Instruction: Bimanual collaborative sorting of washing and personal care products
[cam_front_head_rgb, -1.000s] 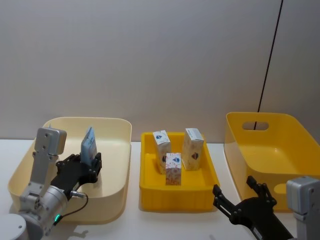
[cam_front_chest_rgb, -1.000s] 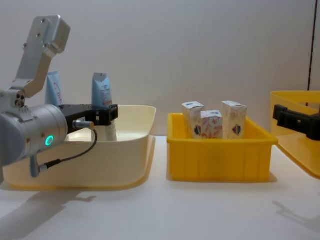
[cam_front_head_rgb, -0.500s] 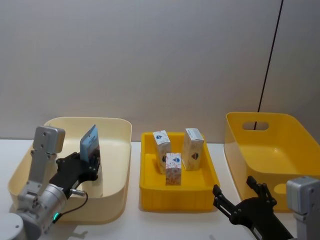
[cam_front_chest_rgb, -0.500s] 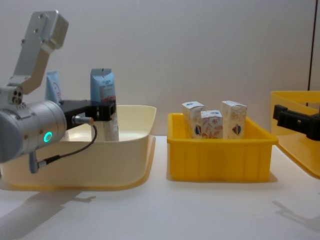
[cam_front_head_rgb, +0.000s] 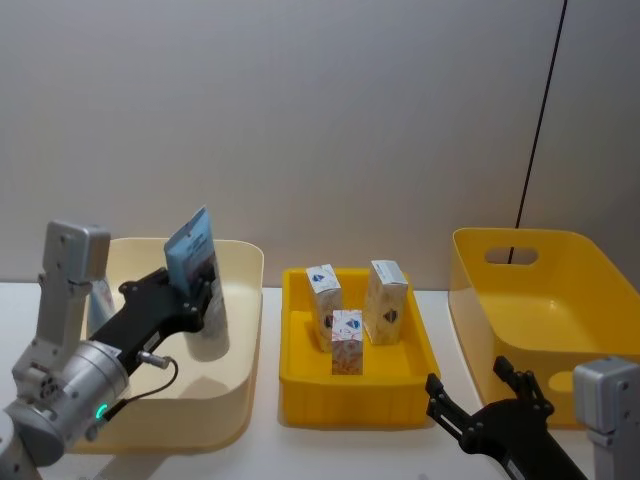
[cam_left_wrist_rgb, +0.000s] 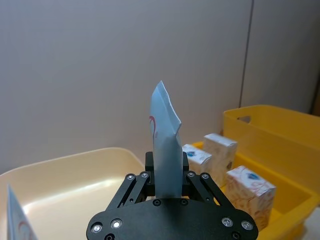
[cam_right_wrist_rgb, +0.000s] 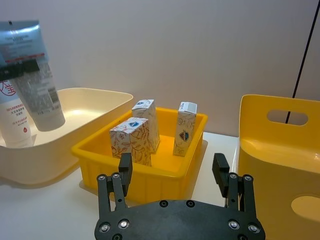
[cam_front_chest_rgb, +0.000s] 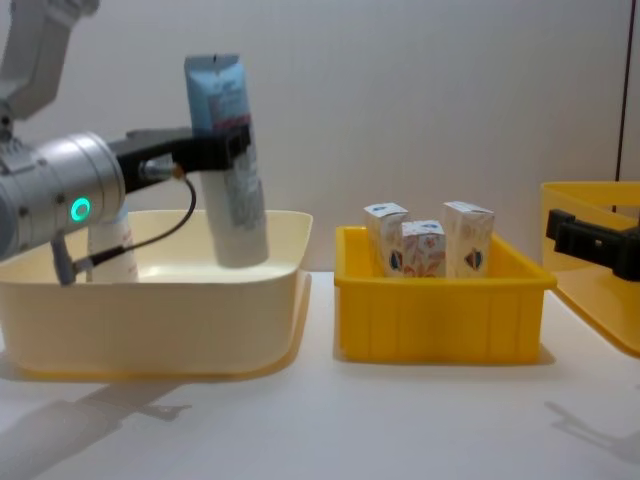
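My left gripper (cam_front_head_rgb: 205, 297) is shut on a pale-blue and white squeeze tube (cam_front_head_rgb: 198, 280), holding it tilted above the cream bin (cam_front_head_rgb: 243, 262). The chest view shows that tube (cam_front_chest_rgb: 232, 175) clear of the bin's rim, gripped near its top by the left gripper (cam_front_chest_rgb: 225, 142). A second tube (cam_right_wrist_rgb: 15, 117) stands in the cream bin. Three small white cartons with orange print (cam_front_head_rgb: 324, 290) (cam_front_head_rgb: 386, 298) (cam_front_head_rgb: 347, 338) stand upright in the yellow tray (cam_front_head_rgb: 350, 388). My right gripper (cam_right_wrist_rgb: 172, 167) hangs open in front of the tray, low at the right, holding nothing.
A large yellow bin (cam_front_head_rgb: 540, 300) with a handle slot stands at the right, beside the right gripper (cam_front_head_rgb: 466, 372). The tray sits between the two bins on the white table (cam_front_chest_rgb: 320, 420). A grey wall stands close behind.
My left gripper has lifted the tube up out of the cream bin and carried it a little to the right. The right arm has not moved.
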